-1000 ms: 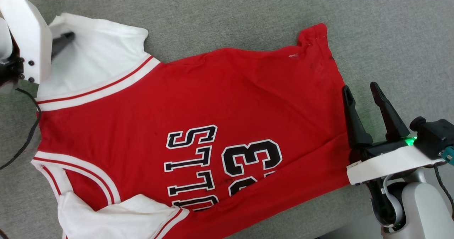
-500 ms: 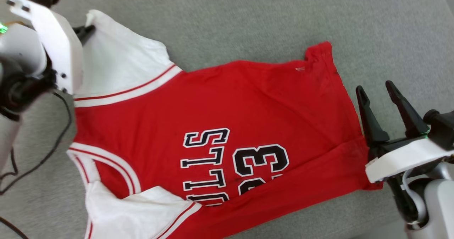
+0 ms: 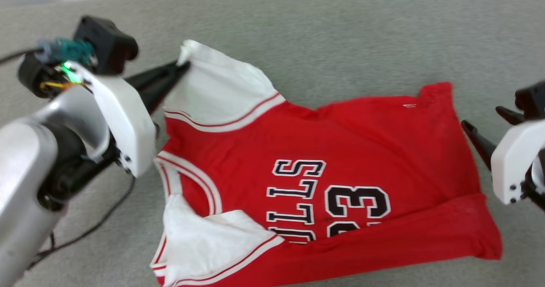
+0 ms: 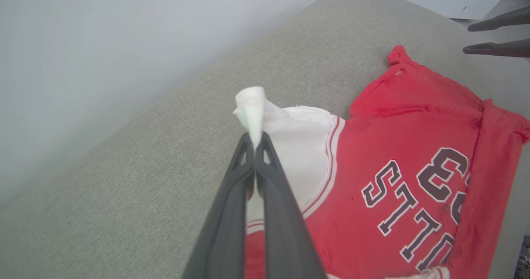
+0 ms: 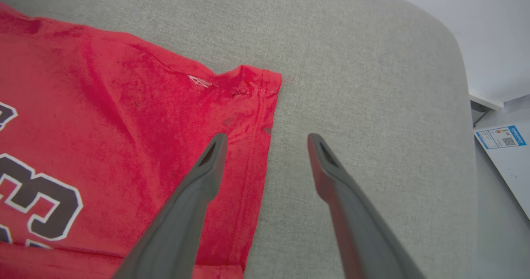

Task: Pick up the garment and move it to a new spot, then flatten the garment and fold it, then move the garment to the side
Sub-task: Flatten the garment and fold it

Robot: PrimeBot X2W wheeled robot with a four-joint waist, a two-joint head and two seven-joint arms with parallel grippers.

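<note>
The garment point(image 3: 340, 150), a red jersey with white sleeves and black "BULLS 23" print facing up, lies spread on a grey padded surface point(image 3: 340, 44). My left gripper point(image 3: 184, 67) is shut on the tip of the far white sleeve point(image 4: 252, 105), which it holds raised and bunched. The near white sleeve point(image 3: 204, 244) lies folded onto the chest. My right gripper point(image 5: 267, 136) is open, hovering at the jersey's hem edge point(image 5: 256, 146); one finger is over the red cloth, the other over bare grey surface. In the head view it sits at the right edge point(image 3: 483, 127).
The grey surface curves down at its far edge toward a pale wall point(image 4: 83, 43). A paper with a blue label point(image 5: 503, 136) lies on the floor beyond the right side. A black cable point(image 3: 93, 227) trails under my left arm.
The head camera has shifted, so the whole scene sits further right and lower. My left gripper has lifted the far sleeve's tip. The right gripper has stayed open by the hem.
</note>
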